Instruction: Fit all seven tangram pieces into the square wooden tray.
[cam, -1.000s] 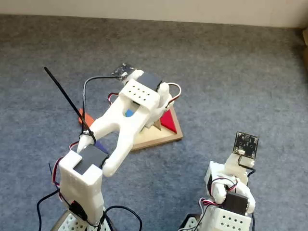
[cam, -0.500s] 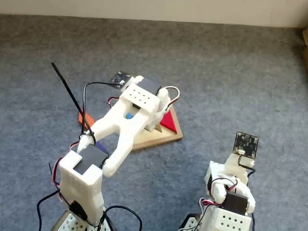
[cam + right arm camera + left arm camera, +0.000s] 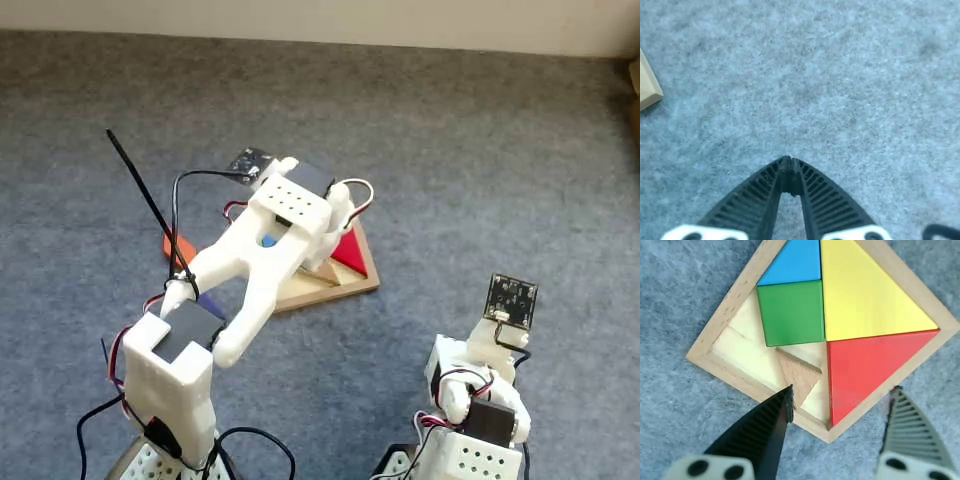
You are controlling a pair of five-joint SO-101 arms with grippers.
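Note:
My left gripper (image 3: 840, 392) hangs open over the near corner of the square wooden tray (image 3: 726, 307), with nothing between its fingers. In the tray lie a blue piece (image 3: 792, 262), a green square (image 3: 792, 312), a large yellow triangle (image 3: 865, 295), a large red triangle (image 3: 865, 370) and a small wood-coloured triangle (image 3: 800, 380). From above, the left arm covers most of the tray (image 3: 340, 287). An orange piece (image 3: 176, 246) lies on the carpet beside the arm, and a dark blue piece (image 3: 211, 304) peeks out under it. My right gripper (image 3: 789, 161) is shut over bare carpet.
Grey carpet surrounds the tray on all sides. One tray corner (image 3: 647, 87) shows in the right wrist view. The right arm (image 3: 480, 400) sits folded at the front right. A black cable tie (image 3: 145, 200) sticks up from the left arm.
The left arm has shifted slightly over the tray. The right arm has not moved.

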